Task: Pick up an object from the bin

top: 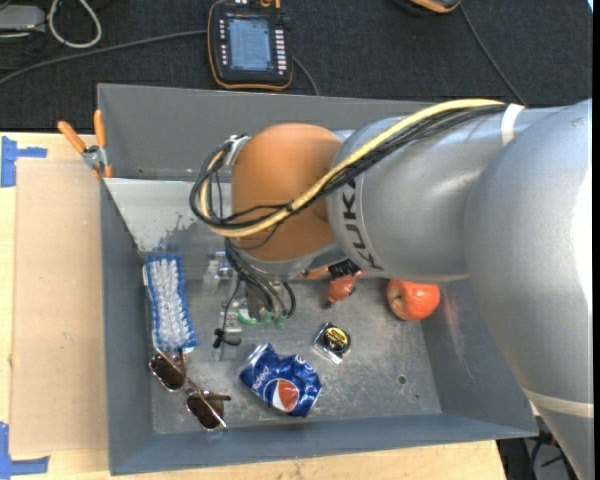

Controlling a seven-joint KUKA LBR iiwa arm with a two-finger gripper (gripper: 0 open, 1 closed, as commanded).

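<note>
- Low over the left-middle of the bin (280, 118), the gripper (238, 320) hangs beneath the arm's orange cover (280, 193), above a bare patch of floor.
- Whether it is spread or pressed together cannot be told, as its tip is lost in shadow, and no thing shows within it.
- Nearest are a blue bristled brush (168, 303) just to its left and a crushed blue, red and white can (280, 383) just below it in the view.
- Sunglasses (188, 388), a small black-and-yellow disc (332, 340) and a red-orange fruit (413, 298) lie farther off.
- By this showing nothing is picked yet; choosing, gripping and lifting a thing are all left.
</note>
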